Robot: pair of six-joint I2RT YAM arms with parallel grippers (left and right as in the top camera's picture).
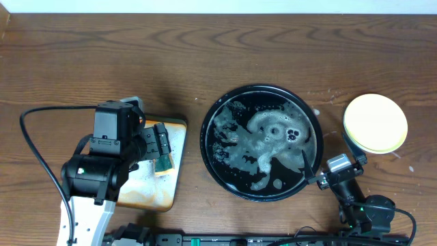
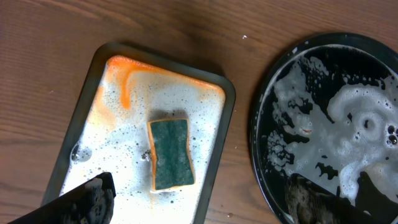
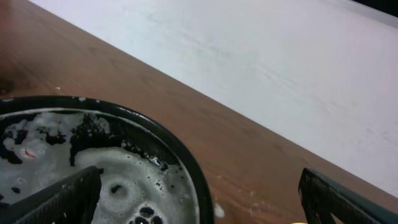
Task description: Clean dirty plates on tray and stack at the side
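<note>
The plates (image 1: 375, 123) sit right of the foamy tray (image 1: 204, 140), seemingly all stacked, just beyond the right gripper (image 1: 333, 161), its jaws apart. The left gripper (image 1: 161, 140), likewise apart, hangs well to the left over the sponge (image 1: 164, 164).

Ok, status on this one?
Left gripper open over sponge in metal tray. Right gripper open at black tray rim. Plates piled right of it, yellow on top; only suds inside. Nothing obstructing.

Left arm (image 1: 95, 171): black rounded housings, boxy black module behind the left pincer (image 2: 199, 186), white link farther back, black cable (image 1: 34, 143) looping rearward. Right arm (image 1: 369, 212): black, with a silver-grey block (image 1: 339, 164) just behind the right pincer (image 3: 200, 177) and a green light (image 1: 360, 207) farther back.
</note>
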